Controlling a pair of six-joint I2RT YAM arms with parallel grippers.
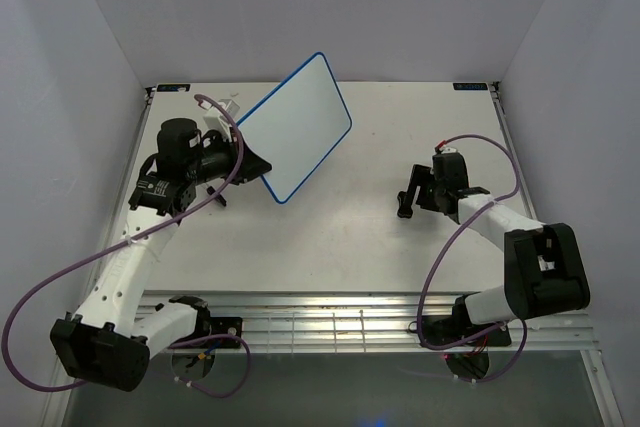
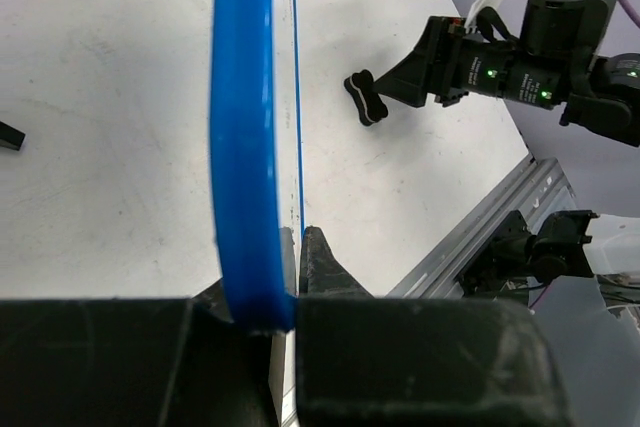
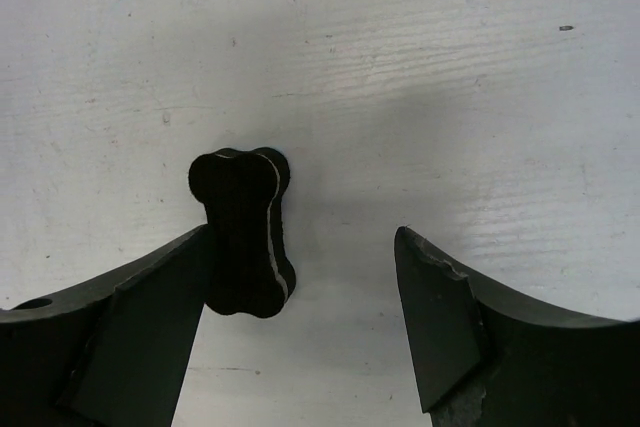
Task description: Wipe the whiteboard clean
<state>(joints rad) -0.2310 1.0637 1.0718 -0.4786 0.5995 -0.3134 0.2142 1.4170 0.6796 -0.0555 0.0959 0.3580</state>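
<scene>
The whiteboard (image 1: pixel 297 130), white with a thin blue rim, is held tilted up off the table at the back left; its visible face shows no scribbles. My left gripper (image 1: pixel 262 169) is shut on its lower edge, and the left wrist view shows the blue rim (image 2: pixel 243 127) edge-on between the jaws (image 2: pixel 290 247). A small black bone-shaped eraser (image 3: pixel 243 232) lies flat on the table at the right (image 1: pixel 405 204). My right gripper (image 3: pixel 305 247) is open around it, its left finger (image 3: pixel 160 297) touching the eraser and the right finger well apart from it.
A metal rail (image 1: pixel 350 322) runs along the table's near edge. White walls enclose the table at the left, back and right. A small black piece (image 2: pixel 8 135) lies on the table left of the board. The eraser also shows in the left wrist view (image 2: pixel 366 97).
</scene>
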